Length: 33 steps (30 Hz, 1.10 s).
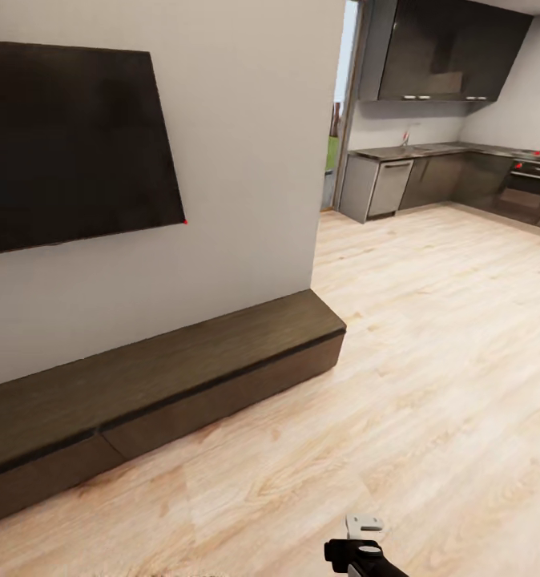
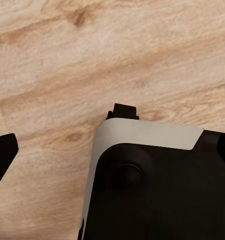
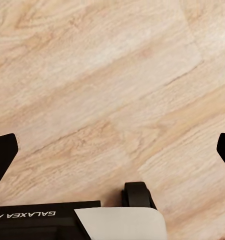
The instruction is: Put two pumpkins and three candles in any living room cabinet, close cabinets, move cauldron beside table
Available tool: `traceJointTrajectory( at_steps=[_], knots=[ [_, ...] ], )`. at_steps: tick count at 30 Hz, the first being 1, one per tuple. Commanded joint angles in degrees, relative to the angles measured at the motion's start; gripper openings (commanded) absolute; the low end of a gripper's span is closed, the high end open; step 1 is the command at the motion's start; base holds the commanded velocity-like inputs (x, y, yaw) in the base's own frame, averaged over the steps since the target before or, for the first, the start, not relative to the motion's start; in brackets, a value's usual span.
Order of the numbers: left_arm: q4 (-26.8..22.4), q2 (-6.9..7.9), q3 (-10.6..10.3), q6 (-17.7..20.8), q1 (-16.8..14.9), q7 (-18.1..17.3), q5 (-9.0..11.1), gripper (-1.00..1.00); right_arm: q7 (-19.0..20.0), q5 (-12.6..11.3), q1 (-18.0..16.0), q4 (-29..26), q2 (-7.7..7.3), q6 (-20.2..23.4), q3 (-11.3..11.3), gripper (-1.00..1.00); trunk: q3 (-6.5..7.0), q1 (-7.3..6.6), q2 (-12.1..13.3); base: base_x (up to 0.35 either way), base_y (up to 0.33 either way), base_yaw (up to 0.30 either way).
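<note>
Head view takes in the cabinet running low along the wall under a dark screen, with every front shut flush, so whatever it holds is hidden from where I stand. It sits on pale wood floor, and past the wall's corner the kitchen opens up at the far right. No pumpkin, candle, cauldron or table is in sight here.

Those fronts are plain, stiff wood with no handles; my guess is a fingertip would have to catch the dark seam under the top or along a panel's edge, and the smooth face would give little purchase.

Both wrist cameras look straight down at bare floorboards. The left gripper has its fingers spread wide and holds nothing; the right gripper is likewise spread and unloaded. A bit of arm pokes in at the bottom edge of the head view.
</note>
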Motion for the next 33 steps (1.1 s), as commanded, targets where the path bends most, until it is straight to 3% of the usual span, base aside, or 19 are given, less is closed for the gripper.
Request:
traceJointTrajectory(
  at_steps=[1, 33],
  knots=[
    [0.0, 0.02, -0.5, -0.1, 0.0, 0.3, 0.3, 1.0, -0.4, -0.4, 0.0, -0.1, -0.02, 0.3, 0.6, 1.0, -0.05, 0.0, 0.0, 0.0, 0.0, 0.291],
    [0.0, 0.0, -0.5, -0.1, 0.0, 0.2, 0.3, 1.0, -0.4, -0.6, 0.0, -0.1, -0.01, 0.3, 0.9, 1.0, -0.05, 0.0, 0.0, 0.0, 0.0, 0.291]
  ],
)
